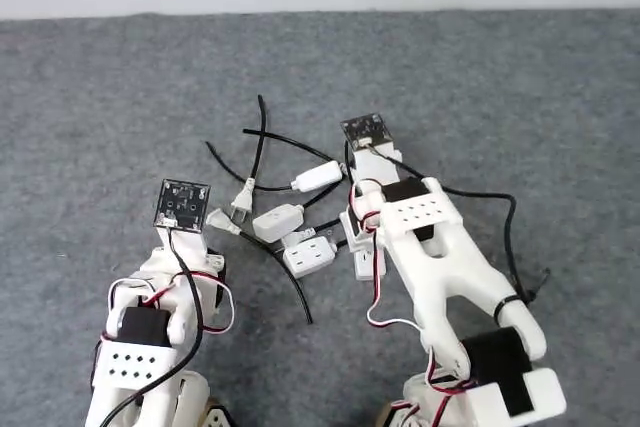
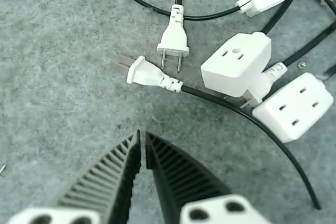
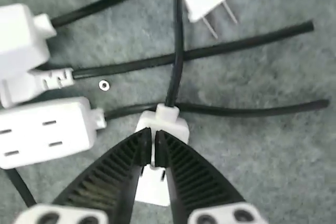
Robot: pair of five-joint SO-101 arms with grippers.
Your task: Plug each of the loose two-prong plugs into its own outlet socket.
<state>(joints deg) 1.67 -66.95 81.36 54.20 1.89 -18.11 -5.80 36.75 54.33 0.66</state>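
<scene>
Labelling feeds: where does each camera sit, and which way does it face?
High view: fixed overhead, looking down at the table; left arm, right arm show.
Left wrist view: on left arm, facing down past left gripper at two plugs.
Right wrist view: on right arm, facing down past right gripper at cords.
Both wrist views share the white outlet block.
</scene>
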